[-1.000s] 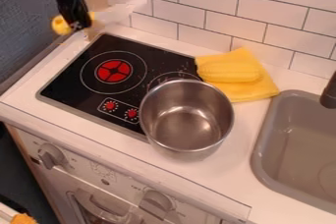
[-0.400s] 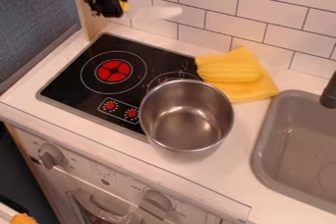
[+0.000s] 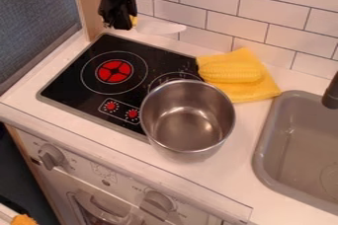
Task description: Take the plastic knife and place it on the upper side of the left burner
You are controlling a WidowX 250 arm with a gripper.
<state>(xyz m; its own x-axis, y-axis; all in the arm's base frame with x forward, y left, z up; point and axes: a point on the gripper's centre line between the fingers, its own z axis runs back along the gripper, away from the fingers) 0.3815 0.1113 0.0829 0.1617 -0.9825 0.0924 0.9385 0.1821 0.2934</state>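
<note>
The plastic knife (image 3: 160, 26) is up at eleven o'clock, held in the air by the black pincer (image 3: 120, 20), which pinches its yellow handle (image 3: 134, 20). The pale blade points to about three o'clock, probably because a grip at the handle leaves it free to be laid across the stove (image 3: 72, 81). The left burner (image 3: 114, 71), a red disc in a thin white ring, lies at six o'clock from the pincer, so the next move is likely down and slightly forward to its twelve o'clock side. The blade could catch the tiled wall (image 3: 257, 2) if it swings back.

At four o'clock from that burner, a steel pot (image 3: 188, 125) overlaps the stove's edge and the white bench (image 3: 241, 169) (well out of the knife's likely path). Toy corn (image 3: 231, 72) rests on a yellow cloth (image 3: 257, 91) at one o'clock from the pot; the grey sink (image 3: 258, 162) is at four
</note>
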